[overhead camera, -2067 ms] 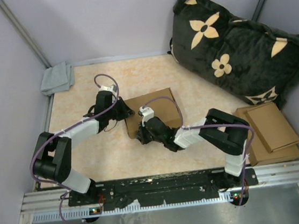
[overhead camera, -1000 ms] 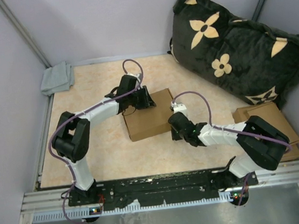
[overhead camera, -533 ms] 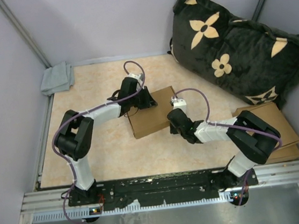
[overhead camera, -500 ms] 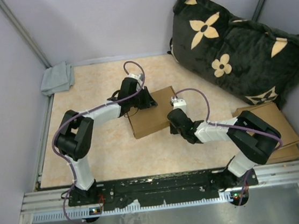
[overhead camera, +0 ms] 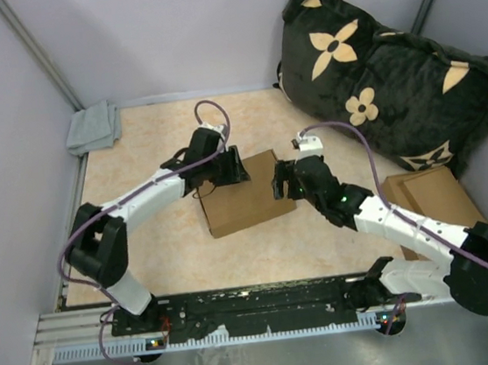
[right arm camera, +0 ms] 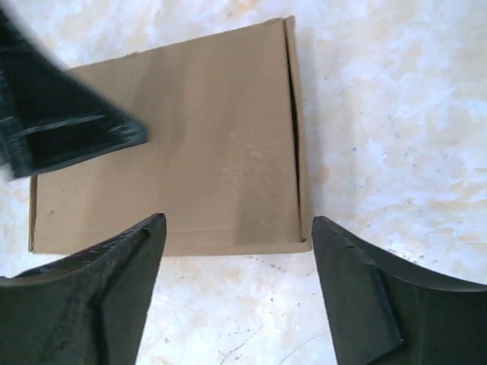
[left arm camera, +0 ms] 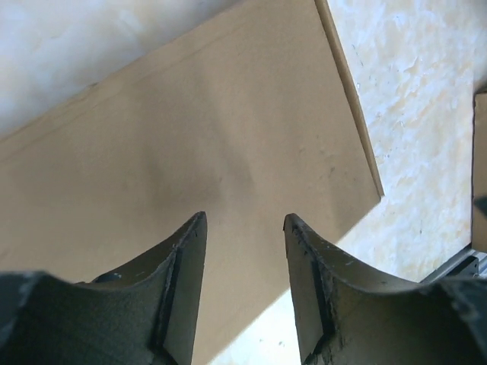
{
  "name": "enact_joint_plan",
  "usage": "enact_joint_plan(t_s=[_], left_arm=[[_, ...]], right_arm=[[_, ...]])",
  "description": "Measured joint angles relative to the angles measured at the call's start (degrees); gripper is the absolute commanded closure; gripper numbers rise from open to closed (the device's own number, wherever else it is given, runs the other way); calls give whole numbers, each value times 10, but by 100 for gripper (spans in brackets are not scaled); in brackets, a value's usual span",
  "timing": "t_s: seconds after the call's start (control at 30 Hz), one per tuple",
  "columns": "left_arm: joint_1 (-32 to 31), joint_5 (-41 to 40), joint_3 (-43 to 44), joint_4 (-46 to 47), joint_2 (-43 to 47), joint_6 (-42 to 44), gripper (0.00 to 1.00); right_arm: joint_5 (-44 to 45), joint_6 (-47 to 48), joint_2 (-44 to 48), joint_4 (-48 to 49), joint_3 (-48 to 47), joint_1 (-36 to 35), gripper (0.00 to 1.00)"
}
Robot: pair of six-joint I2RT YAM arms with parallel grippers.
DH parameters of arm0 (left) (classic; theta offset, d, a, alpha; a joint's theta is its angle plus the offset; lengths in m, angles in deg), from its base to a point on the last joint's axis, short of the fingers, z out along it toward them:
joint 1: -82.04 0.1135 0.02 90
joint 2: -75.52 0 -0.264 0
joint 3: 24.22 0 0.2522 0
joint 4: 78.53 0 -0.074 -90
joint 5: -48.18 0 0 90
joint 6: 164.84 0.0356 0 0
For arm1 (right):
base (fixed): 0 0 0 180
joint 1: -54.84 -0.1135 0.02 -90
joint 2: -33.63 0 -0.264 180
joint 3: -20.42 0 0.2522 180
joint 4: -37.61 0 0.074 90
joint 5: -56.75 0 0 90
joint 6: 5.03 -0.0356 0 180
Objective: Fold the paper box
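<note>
1. The box point(overhead camera: 244, 196) lies flat in the middle of the counter point(overhead camera: 174, 261) with its lid down, and it looks all but folded. The right wrist view shows a dark slit point(right arm camera: 294, 129) along one short end. I judge the step in hand to be seating that end fully shut.
2. The left hand point(overhead camera: 229, 168) sits over the far left part of the lid, its fingers point(left arm camera: 183, 274) a little apart and grasping nothing. I cannot tell whether it presses on the cardboard. It would serve best as an anchor, bearing down flat so the box cannot slide.
3. The right hand point(overhead camera: 281, 183) is just beside the box's right end, spread wide and empty. It should meet the slit end squarely, with a finger laid flat against the wall. The push should go toward the anchor, not down onto the lid's edge.
4. Press slowly and evenly along the seam. A push at one corner alone would likely twist the box or spring the lid up.
5. Cardboard like this probably dents easily, so use broad contact and light force. A narrower spread of the right hand would give better control.
6. Lift the anchor last, once the slit looks closed in the wrist view.
</note>
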Motion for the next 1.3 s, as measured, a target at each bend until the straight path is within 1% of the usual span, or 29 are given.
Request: enact_joint_plan(t_s=[0.1,0.2,0.23,0.33,0.43,0.47,0.53,0.63,0.8,0.93,1.03,1.13,1.23,1.3], left_arm=[[0,-28,-7,-49,64,7,47],[0,-55,-29,-73,154,13,45],[0,-63,-39,-76,182,15,42],[0,-101,-95,-77,282,20,32],[1,-151,-157,-77,350,19,31],[2,-164,-176,-78,360,17,31],[6,-189,-212,-79,361,9,32],[10,-206,-243,-82,330,-6,32],[10,-210,-251,-94,271,-28,34],[10,-201,-251,-96,252,-39,37],[10,-195,-251,-96,252,-43,38],[10,-187,-251,-101,257,-46,39],[10,-177,-257,-117,282,-51,39],[10,-169,-259,-125,307,-52,39]], right_arm=[[-6,11,-16,-22,-27,28,20],[-28,22,-69,-25,-47,64,22],[-35,27,-91,-24,-52,71,24],[-49,40,-153,-24,-61,80,28],[-61,45,-204,-22,-73,83,30],[-66,45,-214,-16,-77,85,32],[-79,45,-220,-2,-85,86,34],[-104,45,-224,6,-83,89,38],[-160,36,-221,40,-61,90,45],[-201,21,-195,74,-18,92,49],[-223,9,-167,93,19,94,51],[-237,0,-131,90,50,91,51],[-247,-5,-81,59,77,81,50],[-252,-7,-41,31,93,75,48]])
